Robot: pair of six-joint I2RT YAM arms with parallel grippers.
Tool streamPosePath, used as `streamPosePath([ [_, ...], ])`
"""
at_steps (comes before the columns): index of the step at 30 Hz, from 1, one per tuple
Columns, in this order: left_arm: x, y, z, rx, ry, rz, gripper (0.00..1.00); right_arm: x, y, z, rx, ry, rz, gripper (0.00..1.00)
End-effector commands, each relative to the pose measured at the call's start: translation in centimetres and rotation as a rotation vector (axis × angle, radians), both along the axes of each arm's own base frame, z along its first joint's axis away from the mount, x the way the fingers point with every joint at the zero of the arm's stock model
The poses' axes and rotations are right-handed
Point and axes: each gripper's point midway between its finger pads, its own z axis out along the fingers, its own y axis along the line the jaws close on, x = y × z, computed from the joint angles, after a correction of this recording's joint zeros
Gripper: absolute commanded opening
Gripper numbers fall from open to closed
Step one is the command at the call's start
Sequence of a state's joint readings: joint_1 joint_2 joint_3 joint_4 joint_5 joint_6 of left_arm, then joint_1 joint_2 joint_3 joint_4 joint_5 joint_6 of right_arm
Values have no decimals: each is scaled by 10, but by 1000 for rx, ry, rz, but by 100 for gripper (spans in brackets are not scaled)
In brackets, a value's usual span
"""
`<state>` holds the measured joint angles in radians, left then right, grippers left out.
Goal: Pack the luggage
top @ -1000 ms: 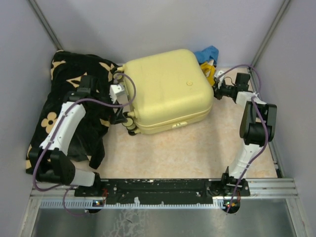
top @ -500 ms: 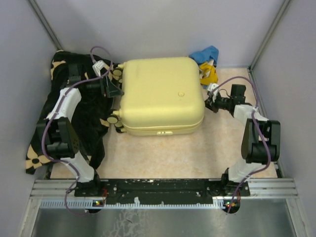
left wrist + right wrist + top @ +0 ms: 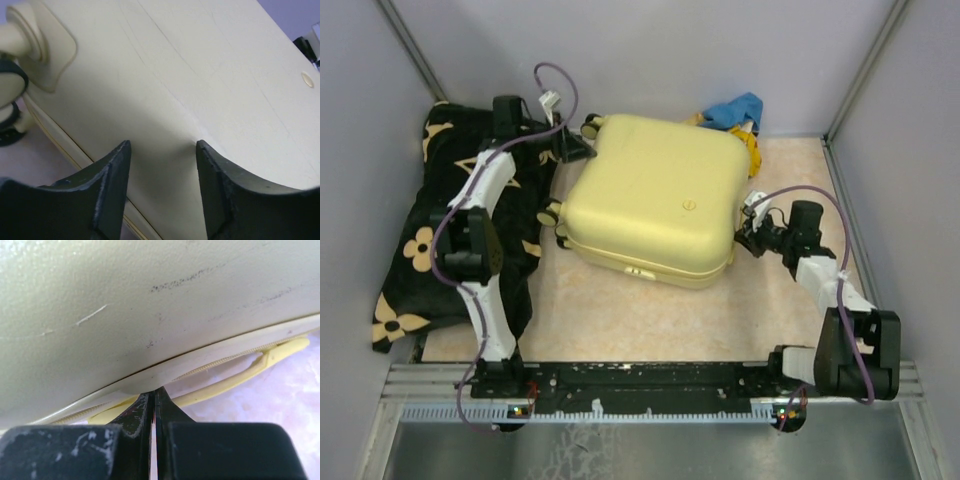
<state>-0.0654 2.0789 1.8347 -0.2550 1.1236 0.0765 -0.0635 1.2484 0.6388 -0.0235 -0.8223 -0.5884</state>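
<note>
Lying flat and closed on the worktop, the luggage sits skewed near the far edge, about midway along it, with its wheels turned toward the left edge. The left pincer is at the case's far left corner, released, its fingers apart over the pale shell. The right pincer is clenched, tips together against the zip seam on the case's right side. A black flowered blanket lies along the left edge.
</note>
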Motion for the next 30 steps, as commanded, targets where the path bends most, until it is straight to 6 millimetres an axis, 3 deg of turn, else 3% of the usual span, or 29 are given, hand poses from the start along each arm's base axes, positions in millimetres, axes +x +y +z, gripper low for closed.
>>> streamPosePath([
  [1,5,-66,-105,112,180,-101,51,-32,59,41,141,-56,184,0],
  [3,30,-64,-93,126,118,-45,51,-38,66,43,146,-54,183,0],
  [6,61,-46,-57,142,0,76,55,-45,77,44,148,-55,173,0],
  [8,77,-19,-26,144,-41,212,63,-48,83,43,145,-55,152,0],
  [10,82,15,4,140,-40,348,77,-51,87,40,149,-44,132,0],
  [13,60,67,41,115,-19,498,87,-54,89,37,176,-16,87,0],
  [16,23,115,74,18,30,661,100,-54,87,33,178,-8,53,0],
  [18,-9,138,97,17,-4,768,100,-55,86,32,179,-12,44,0],
  [22,-56,166,85,54,73,969,100,-57,85,29,167,-18,44,0],
  [25,-81,175,55,38,229,1082,100,-57,84,28,157,-27,45,0],
  [28,-100,168,25,-27,446,1126,100,-56,84,29,146,-36,53,0],
  [30,-108,157,16,-86,518,1102,100,-56,84,30,136,-44,62,0],
])
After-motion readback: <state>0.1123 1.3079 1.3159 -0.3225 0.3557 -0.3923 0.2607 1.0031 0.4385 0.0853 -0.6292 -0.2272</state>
